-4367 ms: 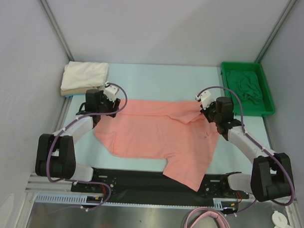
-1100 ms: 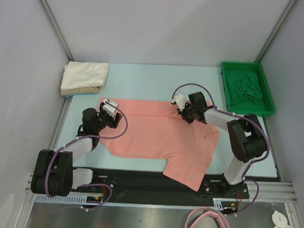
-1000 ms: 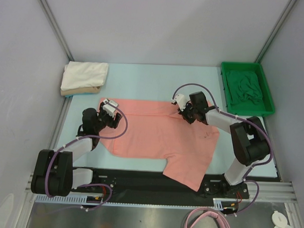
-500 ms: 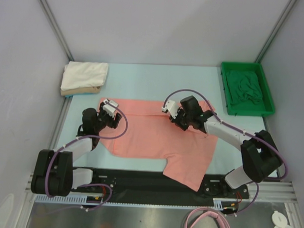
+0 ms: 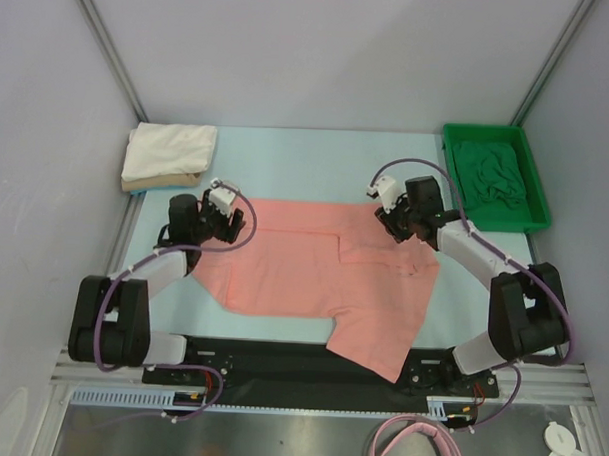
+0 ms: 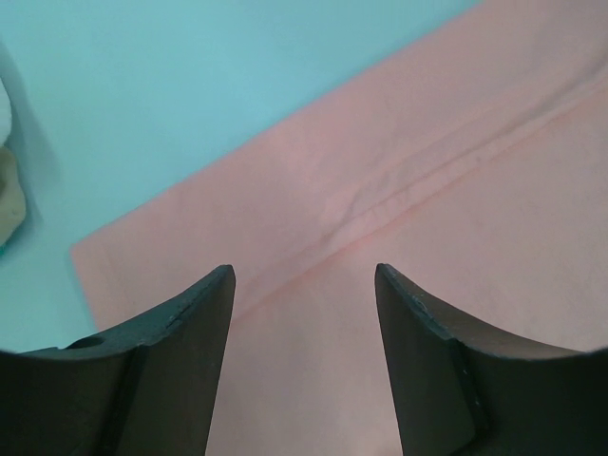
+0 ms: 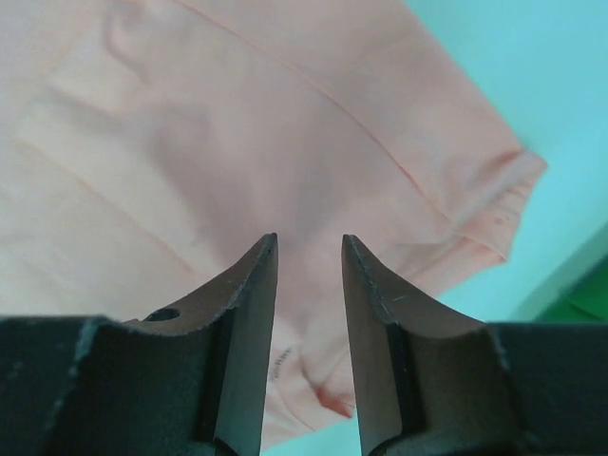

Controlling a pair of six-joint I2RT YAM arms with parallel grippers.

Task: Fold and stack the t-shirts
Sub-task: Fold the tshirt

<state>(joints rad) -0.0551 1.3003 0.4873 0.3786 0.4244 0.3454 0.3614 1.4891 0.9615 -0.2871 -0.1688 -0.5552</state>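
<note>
- The pink shirt (image 5: 323,279) is lying spread flat across the middle of the bench, with one corner reaching past the near edge.
- The left jaws are standing wide with nothing between them, hanging over the pink shirt's far-left corner.
- The right jaws are standing narrowly apart and gripping nothing, hanging over the pink shirt's far-right sleeve.
- A white shirt (image 5: 170,148) is lying folded on a tan shirt (image 5: 151,186) at the bench's far-left corner.
- A dark green shirt (image 5: 492,173) is lying crumpled in the tray (image 5: 497,227) at the far-right corner.
</note>
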